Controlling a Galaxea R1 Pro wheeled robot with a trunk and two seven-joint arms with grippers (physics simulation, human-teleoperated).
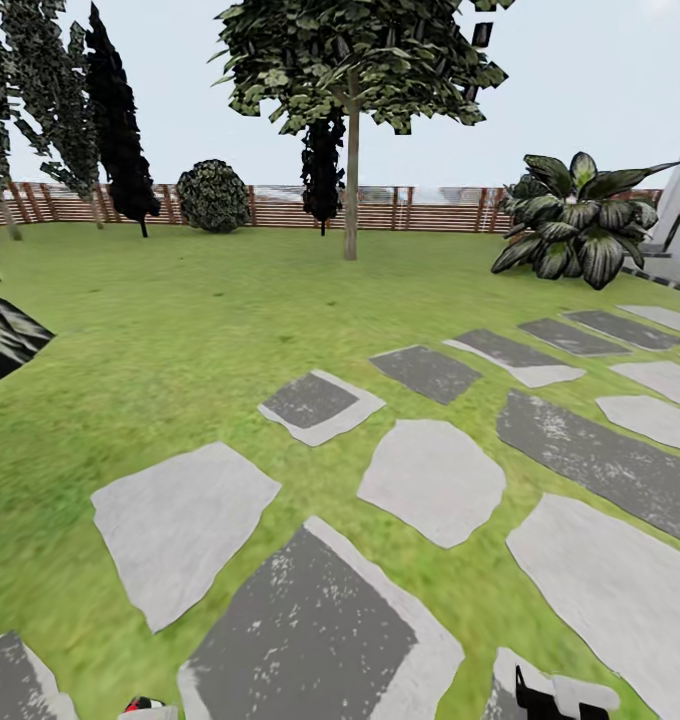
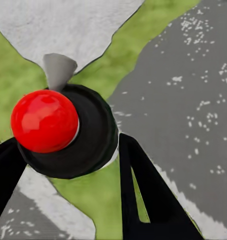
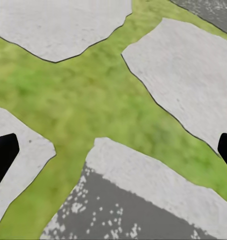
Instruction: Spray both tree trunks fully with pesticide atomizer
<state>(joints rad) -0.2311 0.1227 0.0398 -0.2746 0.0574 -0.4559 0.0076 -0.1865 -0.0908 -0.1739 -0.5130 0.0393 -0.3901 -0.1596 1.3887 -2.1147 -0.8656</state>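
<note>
A garden: a green grass lawn (image 1: pixel 180 330) set with flat grey stepping stones (image 1: pixel 432 478), a tall leafy tree (image 1: pixel 352 180) beyond them, and a brown slatted wooden fence (image 1: pixel 280 205) behind the tree, under open sky.

Open lawn (image 1: pixel 180 320) and flat stepping stones (image 1: pixel 432 480) run unobstructed up to the tree trunk (image 1: pixel 351 190), which stands alone, well apart from the fence (image 1: pixel 280 205). A broad-leaved plant (image 1: pixel 575 215) crowds the right side; dark foliage (image 1: pixel 5 335), perhaps another plant, juts in at the left edge. Cypresses (image 1: pixel 115 120) line the fence.
</note>
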